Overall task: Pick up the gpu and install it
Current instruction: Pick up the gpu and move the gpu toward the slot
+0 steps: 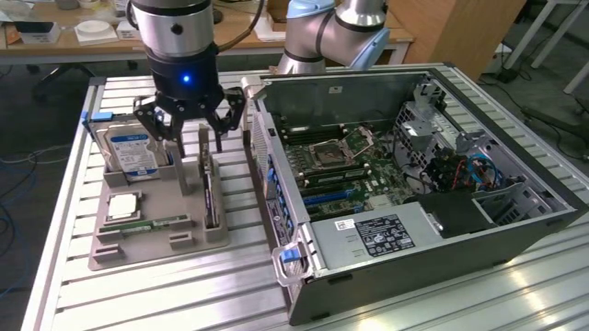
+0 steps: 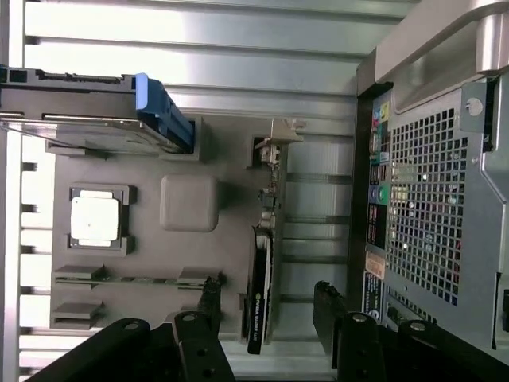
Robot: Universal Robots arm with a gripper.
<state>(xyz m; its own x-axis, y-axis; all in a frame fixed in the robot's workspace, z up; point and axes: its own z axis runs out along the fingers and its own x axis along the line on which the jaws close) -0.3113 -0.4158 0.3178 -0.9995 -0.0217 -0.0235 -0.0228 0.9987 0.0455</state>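
Observation:
The gpu (image 1: 210,196) is a thin dark card standing on its edge in a slot along the side of the grey tray (image 1: 156,243) that faces the computer case. My gripper (image 1: 195,141) hangs just above the card's far end, open, with nothing between its fingers. In the wrist view the gpu (image 2: 261,294) appears edge-on, its metal bracket (image 2: 274,151) at one end, and my gripper (image 2: 268,306) has one dark finger on each side of the card, both apart from it.
The open computer case (image 1: 414,172) lies at the exterior view's right, its perforated rear panel (image 2: 429,199) close to the card. The tray also holds a silver hard drive (image 1: 129,152), a processor chip (image 1: 124,205) and a green memory stick (image 1: 152,224). A second arm (image 1: 322,34) stands behind.

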